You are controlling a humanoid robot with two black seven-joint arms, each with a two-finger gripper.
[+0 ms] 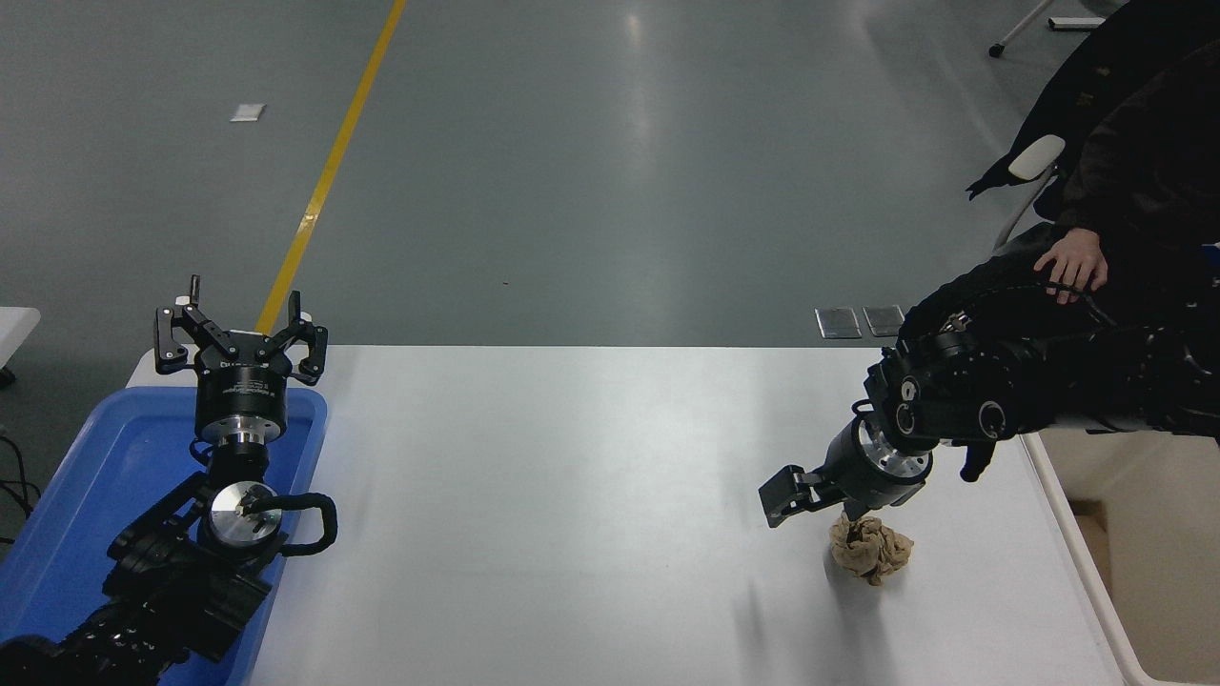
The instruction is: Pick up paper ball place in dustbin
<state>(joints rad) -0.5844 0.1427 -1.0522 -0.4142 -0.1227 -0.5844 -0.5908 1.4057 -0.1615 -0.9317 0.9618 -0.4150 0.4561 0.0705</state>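
Left gripper (240, 335) parked over blue tray (86, 495) at table's left edge, fingers spread. White table (572, 495). Right gripper (827, 503) low at paper ball (868, 547), fingers apart, one tip at ball's top, nothing grasped. Dustbin (1087, 562) at right edge. Person's hand (1072, 267) far right.

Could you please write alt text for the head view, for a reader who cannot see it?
The right gripper, open, hangs just above a tan paper ball on the white table, with the cream dustbin at the right edge. The left gripper sits open over a blue tray; a person's hand shows at upper right.
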